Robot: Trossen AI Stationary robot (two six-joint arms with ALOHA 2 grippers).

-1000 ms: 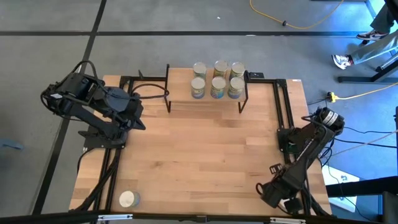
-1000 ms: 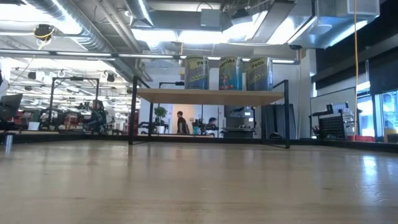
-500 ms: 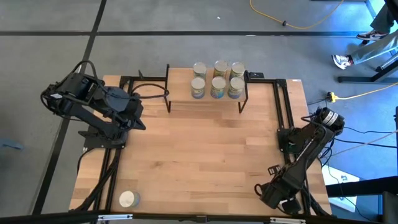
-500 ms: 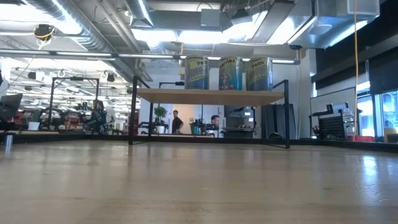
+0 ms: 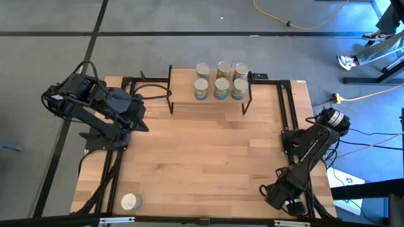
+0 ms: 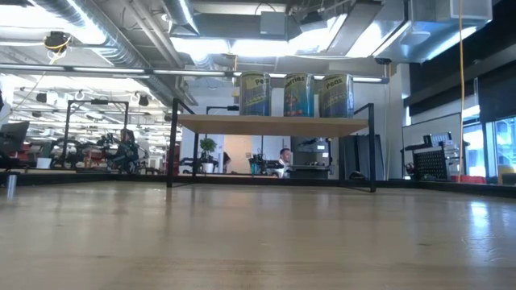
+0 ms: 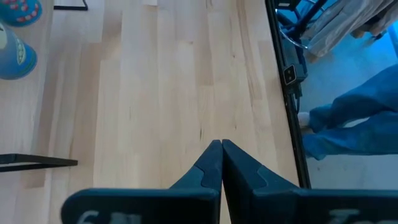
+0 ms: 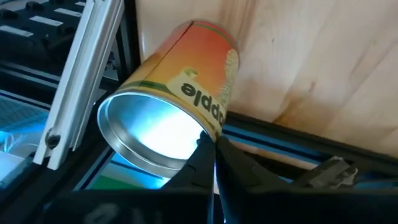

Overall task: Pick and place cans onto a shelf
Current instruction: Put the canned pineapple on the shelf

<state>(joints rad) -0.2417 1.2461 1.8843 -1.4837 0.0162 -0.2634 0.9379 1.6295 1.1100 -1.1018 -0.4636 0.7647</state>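
One can (image 8: 180, 93), orange label, stands upright right in front of my right gripper (image 8: 213, 140), at the near right corner of the table (image 5: 208, 151). It sits against the table-edge rail (image 8: 273, 138), open end toward my wrist camera. The right fingers are nearly closed with the can's thin wall between them; the tips sit at the can's rim, one on each side of it. So a rim grasp here.

A second loose can (image 5: 130, 202) stands upright at the near left corner, well apart from both arms.

My left gripper (image 7: 221, 144) is parked over the far left part of the table, closed and empty, aimed across the bare wood. A person's blue-clad leg (image 7: 348, 118) shows past the table edge in that wrist view.

Farthest out: the shelf (image 6: 274, 123) at the back edge holds six upright cans (image 5: 221, 88) in two rows of three.

My read: six placed, two to go, and the step in hand is picking up the upright can on the right. Next move needs the right fingers closed fully on the can's rim. It's round and upright next to the rail, so it may tip or jam if nudged. Then comes the lift and a free spot on the shelf.
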